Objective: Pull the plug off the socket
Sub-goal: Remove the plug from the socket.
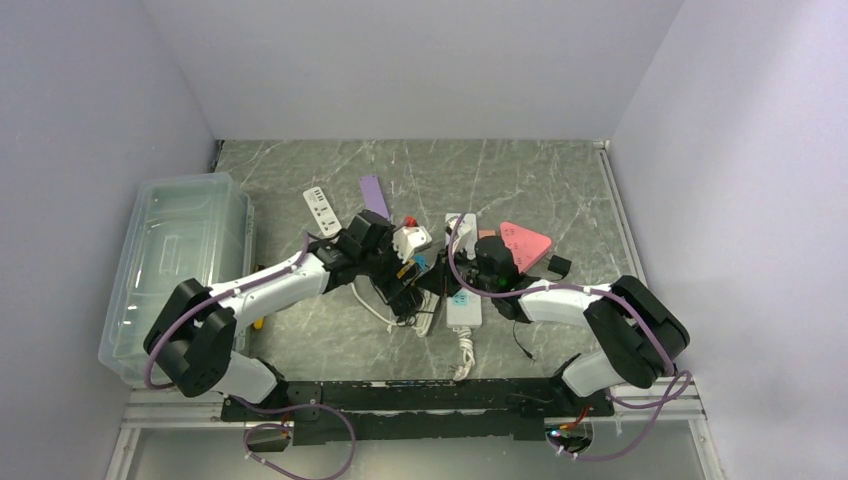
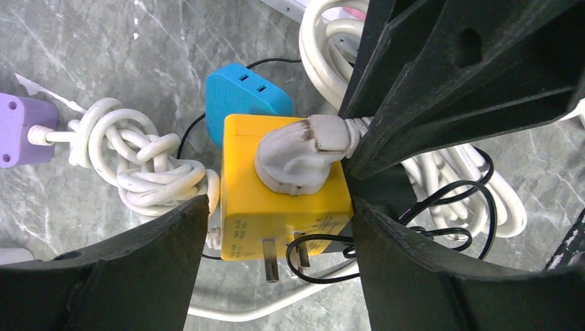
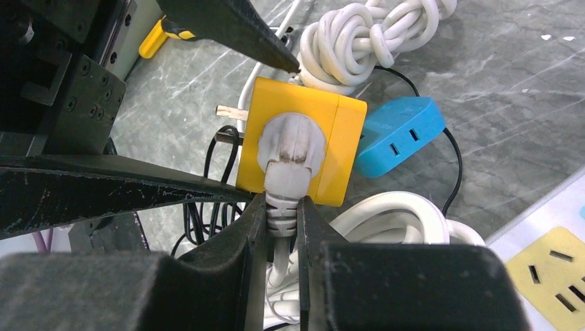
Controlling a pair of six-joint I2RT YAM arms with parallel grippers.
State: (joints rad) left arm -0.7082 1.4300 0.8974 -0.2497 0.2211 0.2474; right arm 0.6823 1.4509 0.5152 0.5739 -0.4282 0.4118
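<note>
The socket is a yellow cube adapter (image 2: 290, 207) held up above the marble table, with its two metal prongs pointing towards the left wrist camera. A grubby white plug (image 2: 300, 155) sits pushed into its top face. My left gripper (image 2: 279, 207) is open and straddles the cube. One finger (image 2: 428, 276) touches the cube's side, while the other (image 2: 138, 262) stands a small gap off. In the right wrist view, my right gripper (image 3: 281, 214) is shut on the ribbed neck of the plug (image 3: 290, 148), right at the edge of the socket (image 3: 338, 138).
A blue adapter (image 2: 245, 89) lies just beyond the cube. A knotted white cable (image 2: 131, 158) leads to a purple adapter (image 2: 21, 127), and thin black wire (image 2: 414, 234) loops under the cube. A white power strip (image 1: 462, 270), pink triangle (image 1: 525, 243) and clear bin (image 1: 180, 270) are nearby.
</note>
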